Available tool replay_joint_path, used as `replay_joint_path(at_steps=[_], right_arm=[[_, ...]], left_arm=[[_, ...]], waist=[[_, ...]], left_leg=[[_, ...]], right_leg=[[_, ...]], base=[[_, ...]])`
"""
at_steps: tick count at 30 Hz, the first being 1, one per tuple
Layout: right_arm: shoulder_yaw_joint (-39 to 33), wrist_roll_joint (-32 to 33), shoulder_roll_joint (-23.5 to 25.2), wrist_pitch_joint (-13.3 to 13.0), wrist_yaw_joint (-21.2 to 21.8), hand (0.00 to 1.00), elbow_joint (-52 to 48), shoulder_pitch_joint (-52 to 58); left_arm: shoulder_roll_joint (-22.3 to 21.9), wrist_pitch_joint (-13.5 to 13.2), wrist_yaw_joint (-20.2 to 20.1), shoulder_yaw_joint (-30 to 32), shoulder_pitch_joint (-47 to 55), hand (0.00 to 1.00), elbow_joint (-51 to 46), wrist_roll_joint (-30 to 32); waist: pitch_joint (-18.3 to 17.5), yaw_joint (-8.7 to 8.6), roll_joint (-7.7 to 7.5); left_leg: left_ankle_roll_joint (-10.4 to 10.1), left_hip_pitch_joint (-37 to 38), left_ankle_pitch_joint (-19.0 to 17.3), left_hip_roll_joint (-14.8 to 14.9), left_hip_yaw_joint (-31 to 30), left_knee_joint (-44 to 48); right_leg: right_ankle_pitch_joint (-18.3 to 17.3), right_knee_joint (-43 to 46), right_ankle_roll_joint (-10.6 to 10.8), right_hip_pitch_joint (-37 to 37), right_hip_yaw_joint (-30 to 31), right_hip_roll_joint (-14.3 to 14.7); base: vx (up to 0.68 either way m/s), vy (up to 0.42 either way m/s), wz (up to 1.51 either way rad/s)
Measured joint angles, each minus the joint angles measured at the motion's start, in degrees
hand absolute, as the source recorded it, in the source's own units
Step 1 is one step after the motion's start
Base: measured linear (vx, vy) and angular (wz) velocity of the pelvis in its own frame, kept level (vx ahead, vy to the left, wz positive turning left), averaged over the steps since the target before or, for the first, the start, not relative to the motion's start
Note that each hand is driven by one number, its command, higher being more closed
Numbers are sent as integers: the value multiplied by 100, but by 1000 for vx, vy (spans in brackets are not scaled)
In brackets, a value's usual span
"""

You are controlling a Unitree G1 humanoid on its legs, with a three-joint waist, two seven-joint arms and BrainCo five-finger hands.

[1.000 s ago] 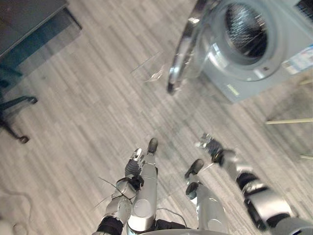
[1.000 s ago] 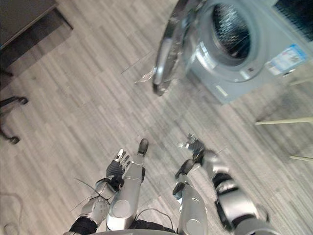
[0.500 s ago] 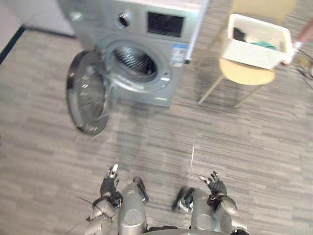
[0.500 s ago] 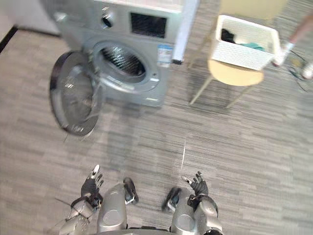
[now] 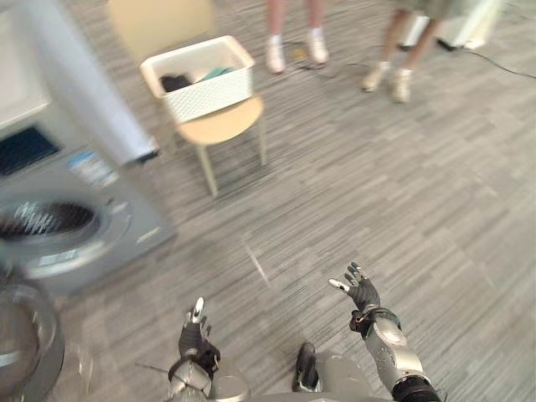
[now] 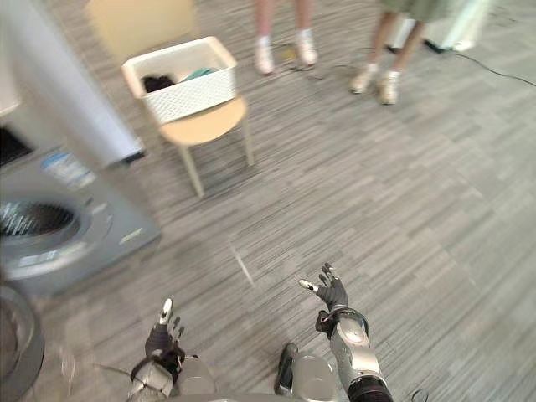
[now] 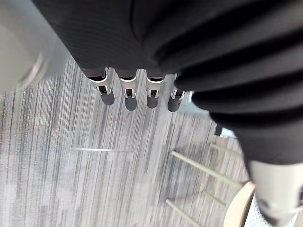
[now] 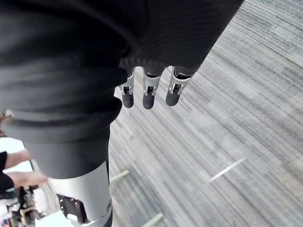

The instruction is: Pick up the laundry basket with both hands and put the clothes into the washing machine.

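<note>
Grey plank floor point(image 5: 402, 167) runs under everything you see. From the head views you get the white laundry basket point(image 5: 213, 99) sitting on the seat of a pale wooden chair point(image 5: 224, 126), with dark and teal clothes point(image 5: 211, 74) inside it. It stands just beside the washing machine point(image 5: 84, 222), whose round door point(image 5: 21, 343) hangs open at your left. Two people's legs point(image 5: 402, 50) stand beyond the chair. Your left wrist view adds the chair's legs from close by, past straight fingers point(image 7: 130, 97). Your left hand point(image 5: 194, 335) hangs low, fingers straight and spread, holding nothing. Your right hand point(image 5: 360, 291) is lifted, fingers spread and empty. Both are well apart from the basket.
</note>
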Motion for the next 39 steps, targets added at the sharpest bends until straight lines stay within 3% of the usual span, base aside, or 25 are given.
replay_joint_path(at_steps=[3,5,6,8,9,10,11,12,14,15,16,18,20,22,24,26,27,28,29,30,32,33,35,37,39], right_arm=[[-23,10,-34,1,-6,0,-197,-21],[-15,18,-46,-41,-22,0,-555,-17],[4,25,-28,-122,-26,0,-631,-71],[67,30,121,-192,-38,0,-790,-111],[145,29,195,-208,-40,0,-813,-160],[167,27,255,-207,-38,0,-810,-171],[172,16,356,-205,-33,0,-802,-151],[163,4,452,-209,-24,0,-802,-139],[152,-7,540,-199,-8,0,-795,-81],[131,-28,567,-189,-1,0,-823,-2],[105,-39,581,-190,0,0,-861,47],[105,-34,580,-199,0,0,-1263,294],[107,-24,581,-208,16,0,-1614,430],[88,8,581,-210,44,0,-1808,425],[47,8,603,-209,36,0,-1892,403],[84,4,693,-206,17,0,-2016,466],[160,2,644,-206,2,0,-2242,588],[168,2,561,-198,-3,0,-2355,626],[176,1,454,-200,-4,0,-2669,678],[179,1,426,-203,-4,0,-2851,712],[109,10,364,-241,-16,0,-3137,797],[-78,9,361,-252,-63,0,-3138,830],[-213,8,363,-317,-90,0,-3145,868],[-328,6,361,-379,-218,0,-3148,849],[-394,-22,372,-433,-390,0,-3141,682]], left_arm=[[80,-19,-102,-5,89,0,-12,-72],[157,-20,-102,-91,92,0,-21,-169],[193,-19,-99,-102,81,0,-25,-169],[241,-21,-90,-94,68,0,-43,-167],[231,-17,-83,-83,59,0,-46,-166],[228,-4,-79,-76,61,0,-35,-164],[160,16,-82,-78,73,0,-45,-157],[143,16,-88,-80,86,0,-72,-151],[225,35,-84,-82,86,0,-96,-147],[297,75,-84,-94,110,0,-211,-135],[299,82,-85,-95,111,0,-253,-118],[310,92,-87,-100,140,0,-506,-35],[314,93,-87,-137,115,0,-522,-35],[319,97,-89,-164,76,0,-514,-33],[333,92,-83,-161,39,0,-459,-33],[406,76,-78,-153,152,0,-460,-32],[354,92,-75,-139,149,0,-388,-26],[231,98,-77,-120,187,0,-429,-21],[-33,98,-84,-97,355,0,-641,24],[-46,110,-95,-179,430,0,-685,54],[-41,179,-85,-164,488,0,-654,59],[-40,186,-98,-190,482,0,-643,68],[-39,185,-108,-196,465,0,-639,76],[-36,174,-110,-182,371,0,-632,80],[-34,170,-103,-136,309,0,-633,88]], waist=[[29,32,219],[-12,164,347],[-59,332,382],[-150,434,175],[-155,518,136],[-152,562,118],[-154,582,116],[-153,561,107],[-168,481,1],[-190,371,-37],[-191,313,-37],[-209,260,5],[-243,253,43],[-250,250,109],[-269,259,145],[-361,252,-9],[-424,231,81],[-479,227,211],[-534,150,332],[-537,111,344],[-512,139,344],[-475,137,283],[-442,127,232],[-441,138,233],[-441,217,232]], left_leg=[[33,-535,-131,-602,-62,-274],[-73,-724,-12,-1101,-20,-1324],[207,-696,511,-1216,-66,-1579],[430,-649,490,-1363,43,-1664],[771,-664,278,-1375,65,-1469],[856,-607,164,-1387,90,-1384],[957,-419,-30,-1410,124,-1274],[990,-217,-314,-1429,102,-1176],[1044,25,-593,-1558,-62,-988],[1095,317,-726,-1673,-415,-985],[1097,454,-727,-1702,-564,-1060],[1088,951,-723,-1746,-1145,-1466],[976,1115,-775,-1769,-1596,-1587],[731,1197,-909,-1710,-2026,-1616],[269,1455,-1168,-1432,-2477,-1592],[-109,1650,-1375,-1198,-2701,-1538],[-261,1722,-1462,-941,-2854,-1354],[-298,1640,-1430,-750,-2914,-1111],[-341,1211,-1101,-534,-2913,-300],[-249,902,-745,-491,-2886,179],[201,60,522,-109,-2345,1511],[341,-379,388,57,-1694,2155],[457,-715,251,37,-1081,2235],[405,-994,68,-166,-553,1609],[304,-1198,49,-709,-299,-211]], right_leg=[[-19,-371,50,458,1,132],[-121,-541,206,685,-56,196],[-193,-592,311,803,21,210],[-239,-677,506,828,34,87],[-263,-612,573,884,41,61],[-290,-464,613,904,53,21],[-380,377,776,723,117,-72],[-358,1950,1408,194,183,-240],[101,3923,2071,-474,307,-502],[89,5107,1989,-874,291,-581],[66,5296,1876,-965,234,-606],[-273,4818,1192,-1237,-196,-828],[-421,3695,939,-1456,-163,-963],[-396,2269,955,-1641,405,-947],[93,800,1164,-1675,1531,-770],[646,506,1219,-1620,1834,-780],[590,1124,1707,-1649,1574,-705],[360,1365,1565,-1647,1340,-603],[31,1718,1333,-1639,975,-458],[-100,1831,1234,-1602,834,-410],[-252,1532,922,-1111,480,-237],[-192,1059,795,-594,241,-208],[-131,531,704,-87,-34,-231],[-109,32,668,305,-352,-235],[-138,-338,636,450,-616,-263]], base=[[162,34,-32],[237,84,0],[292,92,-15],[384,69,5],[394,75,9],[412,117,-3],[411,143,7],[421,139,16],[517,53,62],[531,-32,107],[443,-91,136],[422,-132,124],[375,-171,105],[395,-277,119],[438,-415,126],[444,-532,112],[538,-676,119],[503,-666,113],[410,-522,74],[287,-443,67],[313,-449,55],[359,-451,65],[265,-294,89],[240,-200,95],[179,-60,60]])
